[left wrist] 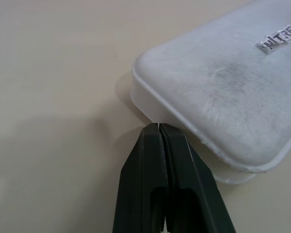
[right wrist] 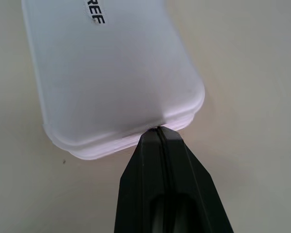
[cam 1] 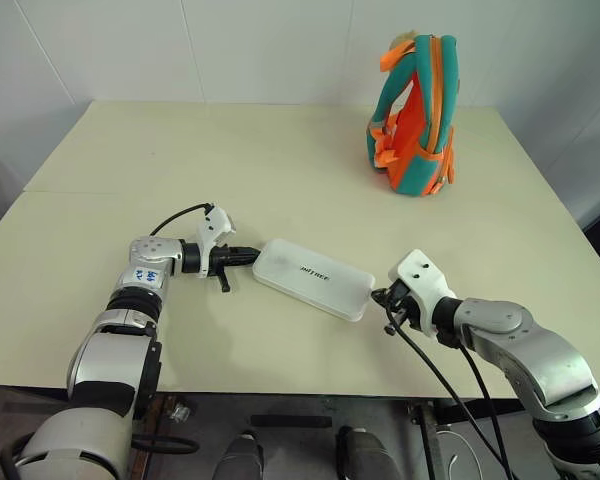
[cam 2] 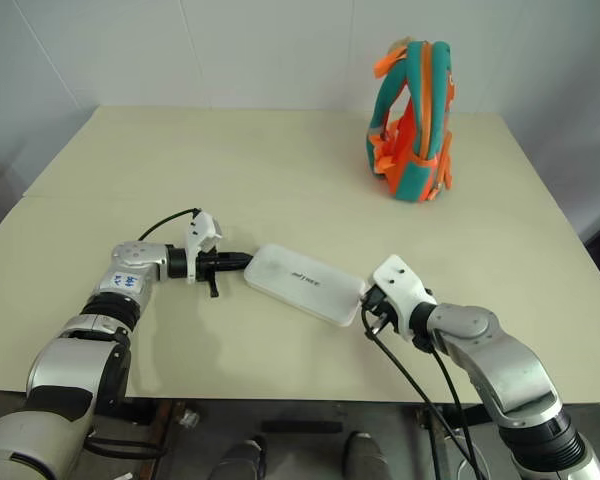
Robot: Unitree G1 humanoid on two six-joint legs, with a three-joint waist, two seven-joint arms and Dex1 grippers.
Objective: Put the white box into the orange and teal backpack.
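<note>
White box (cam 1: pixel 313 277) lettering reads "UNITREE"; L gripper (left wrist: pixel 158 127) & R gripper (right wrist: pixel 158 129) both closed, tips at its ends.

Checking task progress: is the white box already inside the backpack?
No, the white box lies flat on the table, apart from the upright backpack.

Cream table (cam 1: pixel 280 180): white box (cam 1: pixel 313 278), backpack (cam 1: pixel 412 115) upright.

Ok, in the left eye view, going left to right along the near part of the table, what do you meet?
Left gripper, fingers shut at the box's end → white box lying flat → right gripper, fingers shut at the other end. The backpack stands farther back.
</note>
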